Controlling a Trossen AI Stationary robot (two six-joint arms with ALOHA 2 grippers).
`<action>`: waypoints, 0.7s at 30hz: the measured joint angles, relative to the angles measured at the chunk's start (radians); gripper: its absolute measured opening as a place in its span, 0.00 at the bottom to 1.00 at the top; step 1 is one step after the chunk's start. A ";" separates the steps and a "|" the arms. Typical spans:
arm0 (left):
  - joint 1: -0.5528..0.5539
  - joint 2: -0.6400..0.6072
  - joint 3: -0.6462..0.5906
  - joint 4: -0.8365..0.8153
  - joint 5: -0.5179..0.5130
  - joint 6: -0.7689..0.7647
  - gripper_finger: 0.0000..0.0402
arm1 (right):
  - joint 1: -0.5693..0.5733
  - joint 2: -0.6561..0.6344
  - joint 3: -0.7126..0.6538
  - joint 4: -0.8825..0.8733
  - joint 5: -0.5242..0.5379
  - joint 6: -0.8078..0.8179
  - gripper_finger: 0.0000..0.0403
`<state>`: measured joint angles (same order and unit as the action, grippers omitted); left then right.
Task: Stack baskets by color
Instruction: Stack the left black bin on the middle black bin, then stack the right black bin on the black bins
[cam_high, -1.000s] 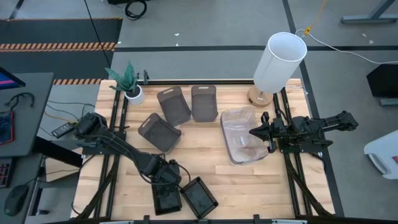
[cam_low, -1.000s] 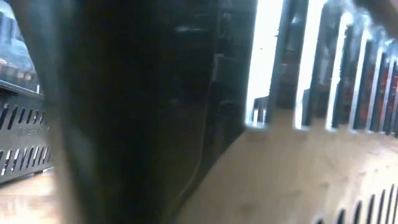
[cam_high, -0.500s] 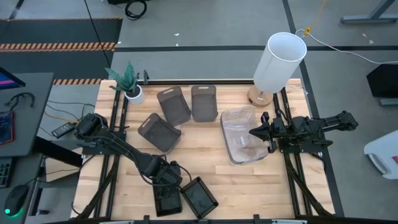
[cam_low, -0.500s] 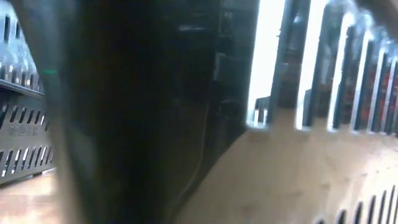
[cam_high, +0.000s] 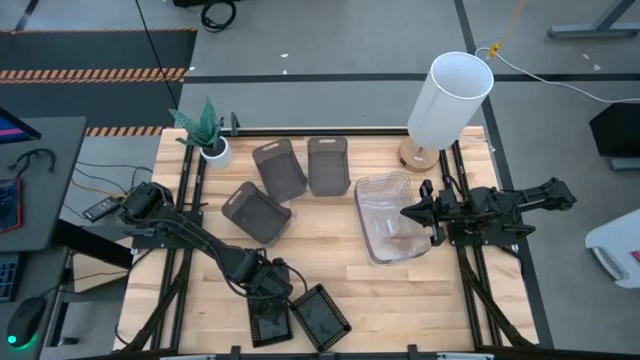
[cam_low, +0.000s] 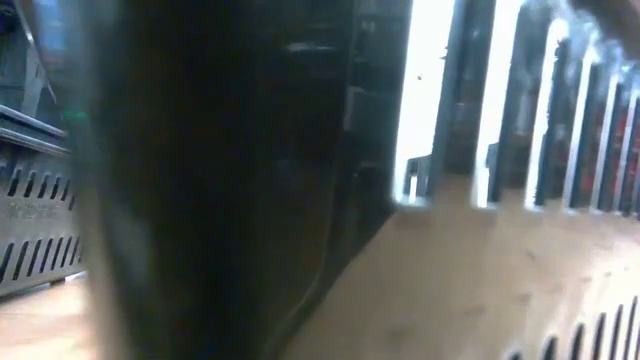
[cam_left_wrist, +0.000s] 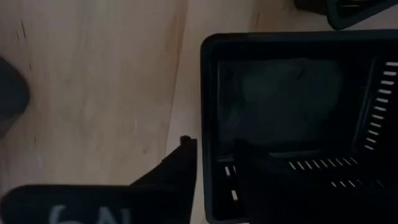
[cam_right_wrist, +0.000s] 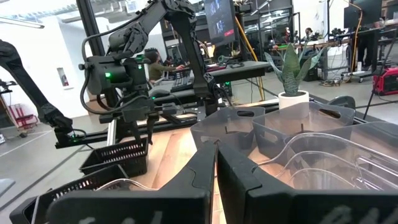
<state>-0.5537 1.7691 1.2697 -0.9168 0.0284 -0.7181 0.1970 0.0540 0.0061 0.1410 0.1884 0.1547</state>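
My left gripper (cam_high: 266, 296) (cam_left_wrist: 214, 155) points down at the table's near edge, open. One finger (cam_left_wrist: 181, 163) stands outside an end wall (cam_left_wrist: 208, 124) of a black mesh basket (cam_high: 268, 322) (cam_right_wrist: 118, 158), the other inside it. A second black basket (cam_high: 320, 316) lies just to its right. Three smoky grey baskets (cam_high: 256, 212) (cam_high: 280, 170) (cam_high: 328, 165) stand apart at the far middle. Clear baskets (cam_high: 388, 215) sit nested right of centre. My right gripper (cam_high: 405, 212) (cam_right_wrist: 216, 171) hovers shut and level beside them.
A tall white cylinder (cam_high: 450, 100) stands at the far right corner and a small potted plant (cam_high: 208, 135) at the far left. Bare wood lies between the grey baskets and the black ones. A black basket (cam_low: 230, 180) close to the low camera blocks most of that view.
In the low view, the black basket at the left showed lower half a second ago. It has since risen a little in that view. Both arms have stayed in place.
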 joint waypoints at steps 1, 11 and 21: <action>0.000 0.000 0.000 -0.002 0.000 0.000 0.30 | 0.000 0.000 0.000 0.000 0.000 0.000 0.06; 0.031 -0.006 0.000 -0.068 0.094 -0.017 0.37 | 0.000 0.000 0.000 0.000 0.000 0.000 0.06; 0.072 -0.069 0.001 -0.077 0.084 -0.062 0.29 | 0.000 0.000 0.000 0.000 0.000 0.000 0.06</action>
<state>-0.4814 1.6997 1.2709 -0.9938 0.1120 -0.7805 0.1970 0.0540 0.0059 0.1406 0.1883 0.1543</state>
